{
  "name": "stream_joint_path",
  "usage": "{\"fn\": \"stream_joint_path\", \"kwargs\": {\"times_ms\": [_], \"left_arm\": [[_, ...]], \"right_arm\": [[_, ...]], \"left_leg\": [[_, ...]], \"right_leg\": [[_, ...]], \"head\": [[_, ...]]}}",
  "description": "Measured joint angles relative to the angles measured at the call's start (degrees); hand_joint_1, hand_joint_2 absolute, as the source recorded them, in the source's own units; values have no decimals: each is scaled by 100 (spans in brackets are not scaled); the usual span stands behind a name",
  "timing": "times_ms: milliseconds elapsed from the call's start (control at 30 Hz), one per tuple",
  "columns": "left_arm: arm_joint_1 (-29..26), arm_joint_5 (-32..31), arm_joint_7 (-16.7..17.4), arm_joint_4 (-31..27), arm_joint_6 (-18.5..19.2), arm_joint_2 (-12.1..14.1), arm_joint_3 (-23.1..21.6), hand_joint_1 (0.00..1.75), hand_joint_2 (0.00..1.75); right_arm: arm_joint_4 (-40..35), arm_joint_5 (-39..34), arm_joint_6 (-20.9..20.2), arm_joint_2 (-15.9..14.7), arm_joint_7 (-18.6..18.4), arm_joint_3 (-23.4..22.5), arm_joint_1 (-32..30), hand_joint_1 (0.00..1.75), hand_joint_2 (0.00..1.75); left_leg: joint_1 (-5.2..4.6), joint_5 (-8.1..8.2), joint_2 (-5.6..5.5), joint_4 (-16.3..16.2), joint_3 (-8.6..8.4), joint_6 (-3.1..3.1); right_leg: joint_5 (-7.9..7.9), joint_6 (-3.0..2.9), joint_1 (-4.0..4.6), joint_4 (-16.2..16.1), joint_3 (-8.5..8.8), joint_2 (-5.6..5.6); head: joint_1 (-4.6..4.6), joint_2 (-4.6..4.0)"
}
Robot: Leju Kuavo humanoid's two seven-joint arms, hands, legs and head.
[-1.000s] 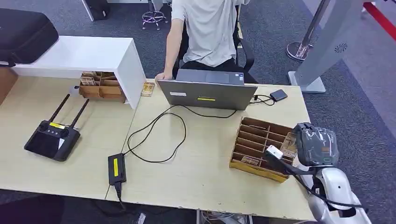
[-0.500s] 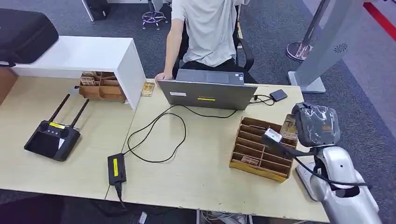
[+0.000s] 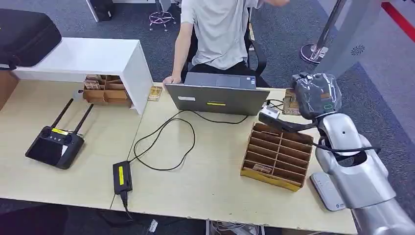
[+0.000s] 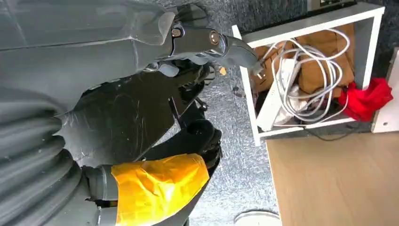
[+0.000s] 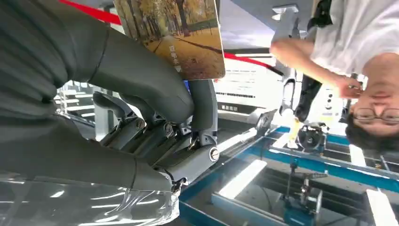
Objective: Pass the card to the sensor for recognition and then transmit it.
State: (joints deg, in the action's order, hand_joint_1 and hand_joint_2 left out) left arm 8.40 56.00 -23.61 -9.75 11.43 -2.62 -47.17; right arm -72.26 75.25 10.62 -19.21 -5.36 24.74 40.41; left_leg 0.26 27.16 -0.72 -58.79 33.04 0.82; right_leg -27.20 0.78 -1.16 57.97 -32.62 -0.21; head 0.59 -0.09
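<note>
Your right hand (image 3: 313, 98) grips the card (image 5: 176, 35), raised at right of the frame above the wooden rack (image 3: 276, 155) near the laptop (image 3: 218, 95). Your left hand (image 4: 155, 108) hangs over carpet; it is open and empty. A person (image 3: 218, 32) sits behind the desk (image 3: 205, 186).

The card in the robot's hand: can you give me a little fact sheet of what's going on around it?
card: held up by the right hand; card shows an autumn tree-lined path
card position: above the table's far right part, near the small black box
wooden slotted rack: on the table, below the raised hand
laptop: open, a person seated behind it
left hand: holds nothing, hanging over the carpet
</note>
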Motion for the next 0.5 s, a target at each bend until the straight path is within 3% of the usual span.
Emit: {"fn": "stream_joint_path", "kwargs": {"times_ms": [500], "left_arm": [[88, -210, 173, -2, 57, -66, -11, 0, 175]], "right_arm": [[1150, 96, -238, 702, -243, 743, 1177, 171, 175]], "left_leg": [[1, -3, 0, 0, 0, 2]], "right_leg": [[1, -1, 0, 2, 0, 0]], "head": [[-2, 0]]}}
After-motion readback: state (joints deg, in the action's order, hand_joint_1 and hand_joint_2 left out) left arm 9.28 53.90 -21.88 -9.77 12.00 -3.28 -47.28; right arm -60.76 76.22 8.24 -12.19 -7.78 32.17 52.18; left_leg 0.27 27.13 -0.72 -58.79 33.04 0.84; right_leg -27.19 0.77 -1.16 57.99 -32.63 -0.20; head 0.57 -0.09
